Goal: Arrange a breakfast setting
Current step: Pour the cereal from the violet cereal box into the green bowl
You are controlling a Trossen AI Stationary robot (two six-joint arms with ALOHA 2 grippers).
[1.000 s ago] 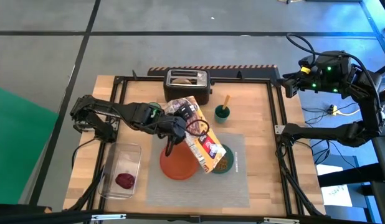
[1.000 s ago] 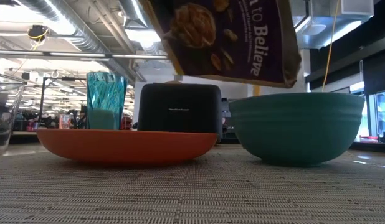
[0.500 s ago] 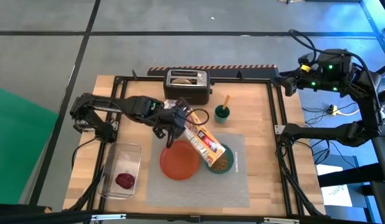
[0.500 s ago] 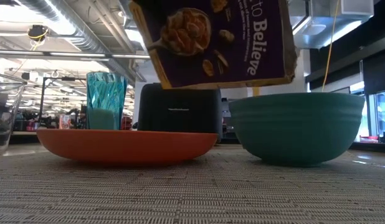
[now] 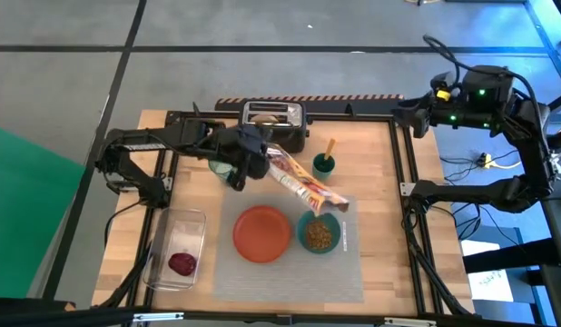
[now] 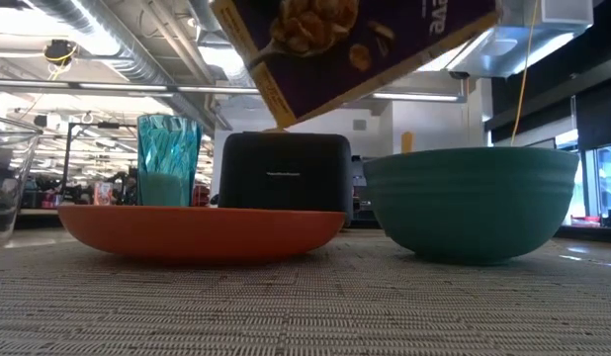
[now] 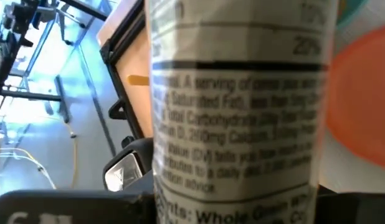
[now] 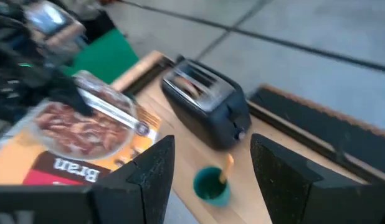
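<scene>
My left gripper is shut on a purple cereal box, which slants from the gripper down toward the teal bowl. The bowl holds brown cereal and stands on the grey placemat beside the orange plate. A bluish tumbler stands behind the plate. An orange-handled spoon sticks up out of a small teal cup. A dark red fruit lies in a clear tub. My right gripper hangs open past the table's far right corner. My left gripper pinches the cereal box between its two fingers, one on each wide face, with the narrow printed side panel toward the wrist camera. The fingers reach from the table's left, slanting down. The box is lifted clear, edge-up, its free end above the bowl's far rim.
A black toaster stands at the far edge with something tan in its slot. The clear tub sits at the near left. A black frame rail runs around the table top. Bare wood lies right of the placemat.
My left gripper has gone toward the far edge and up, rolling its wrist. The cereal box has turned from face-up to edge-up, left the space over the plate, and its lower end has risen and tilted above the bowl.
</scene>
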